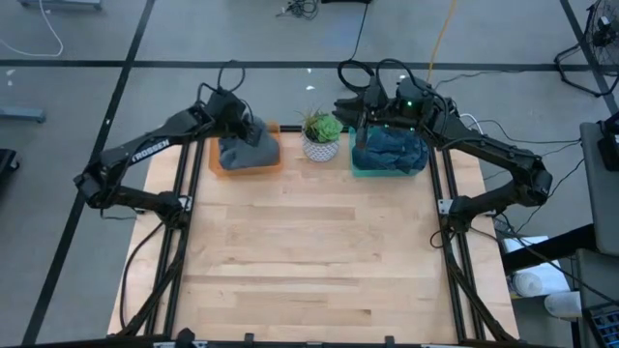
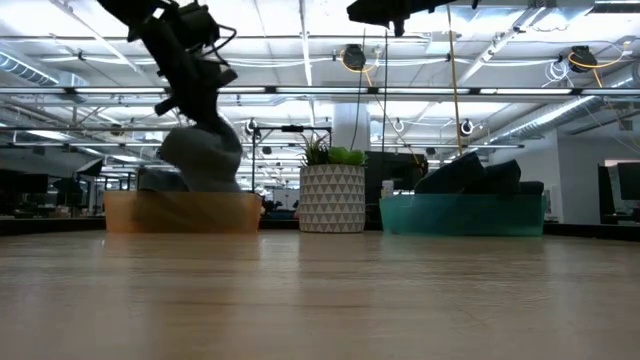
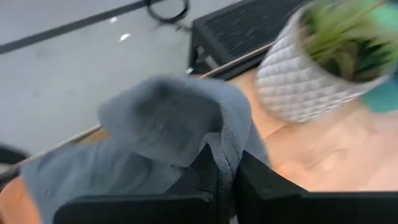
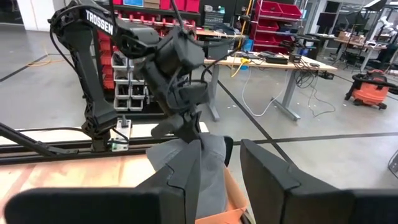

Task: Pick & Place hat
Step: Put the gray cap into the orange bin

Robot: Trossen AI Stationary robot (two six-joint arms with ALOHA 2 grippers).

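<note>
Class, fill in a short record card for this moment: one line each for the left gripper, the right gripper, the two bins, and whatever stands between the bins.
left gripper: shut on the grey hat, holding it over the orange bin
right gripper: empty, jaws partly apart, above the far edge of the teal bin
orange bin: far left of the table, grey fabric inside
teal bin: far right of the table, dark blue fabric piled in it
between the bins: potted plant in a white patterned pot
</note>
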